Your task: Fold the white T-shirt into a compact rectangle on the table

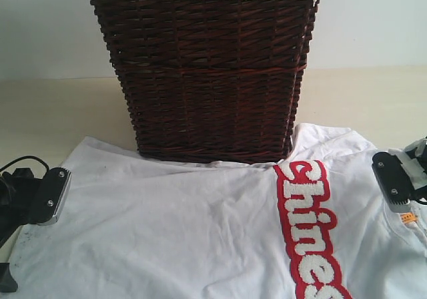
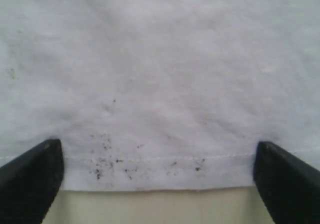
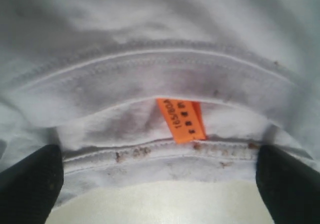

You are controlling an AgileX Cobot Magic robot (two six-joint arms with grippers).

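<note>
Over white T-shirt (image 1: 200, 232) edges — left pincer (image 2: 157, 146), right pincer (image 3: 159, 151), agape.

The left gripper (image 2: 159, 184) appears in its wrist view as two matte black, wedge-shaped fingers (image 2: 31, 181), broad at the base and narrowing to blunt tips. In the exterior view the left wrist camera (image 1: 51, 195) is a flat dark slab with a pale metallic rim and two small bright screws (image 1: 61, 174), backed by a blocky black body. A thin black cable (image 1: 23, 160) loops behind it. The right gripper (image 3: 160, 189) has the same black wedge fingers (image 3: 31, 184) (faintly scuffed, with a dull sheen). Seen from outside, its dark wrist camera also carries two silver screws and sits on a black-and-white housing (image 1: 419, 157).
</note>
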